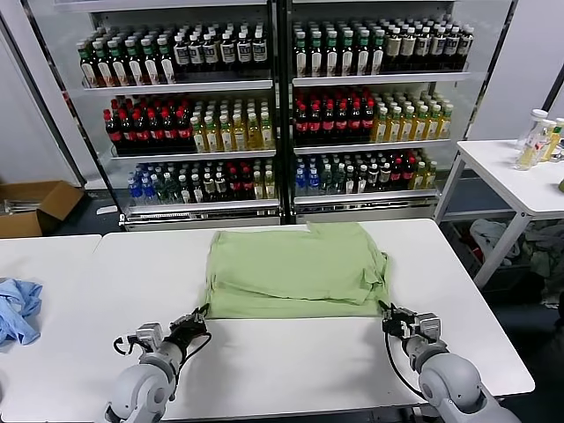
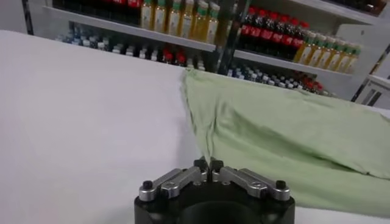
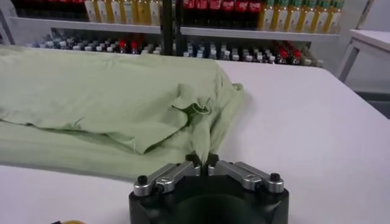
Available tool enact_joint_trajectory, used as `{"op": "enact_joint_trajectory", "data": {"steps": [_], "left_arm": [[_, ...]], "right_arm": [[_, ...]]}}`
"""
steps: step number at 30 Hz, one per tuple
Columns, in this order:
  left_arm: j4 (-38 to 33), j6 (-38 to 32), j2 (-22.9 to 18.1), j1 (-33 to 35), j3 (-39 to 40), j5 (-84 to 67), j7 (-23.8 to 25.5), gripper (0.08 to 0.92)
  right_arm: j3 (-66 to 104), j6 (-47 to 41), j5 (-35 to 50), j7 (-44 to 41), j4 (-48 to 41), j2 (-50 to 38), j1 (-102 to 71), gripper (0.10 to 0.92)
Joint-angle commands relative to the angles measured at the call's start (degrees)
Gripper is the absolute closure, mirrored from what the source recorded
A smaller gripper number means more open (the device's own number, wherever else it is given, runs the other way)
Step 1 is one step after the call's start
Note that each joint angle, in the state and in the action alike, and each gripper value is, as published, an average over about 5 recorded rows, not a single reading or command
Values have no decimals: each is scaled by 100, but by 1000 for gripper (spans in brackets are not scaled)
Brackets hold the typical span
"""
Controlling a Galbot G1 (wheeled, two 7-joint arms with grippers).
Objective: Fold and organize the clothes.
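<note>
Left gripper is clenched on the near left corner of the light green shirt, its fingers pinched together on the cloth in the left wrist view; right gripper is likewise clenched on the near right corner, fabric caught between its closed fingers; the shirt lies partly folded and spread on the white table, toward its far edge; a light blue garment sits well apart on the left; shelves of bottled drinks stand behind.
</note>
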Motion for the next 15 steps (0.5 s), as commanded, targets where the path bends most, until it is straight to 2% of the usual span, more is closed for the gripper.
{"op": "enact_joint_trajectory", "data": {"steps": [1,8,15], "left_arm": [[-1044,52,90,1076,-248,-46,-87,908],[-2137,122,107,2203,-618,61,-220,908],[-2795,108,67,3176,-864,324,-252,908]], "right_arm": [[324,-20,22,6,781,-200,-801,885],[934,-47,-265,32,1605,-242,-1988,885],[1352,-97,-643,17,2234,-249,-2862,885]]}}
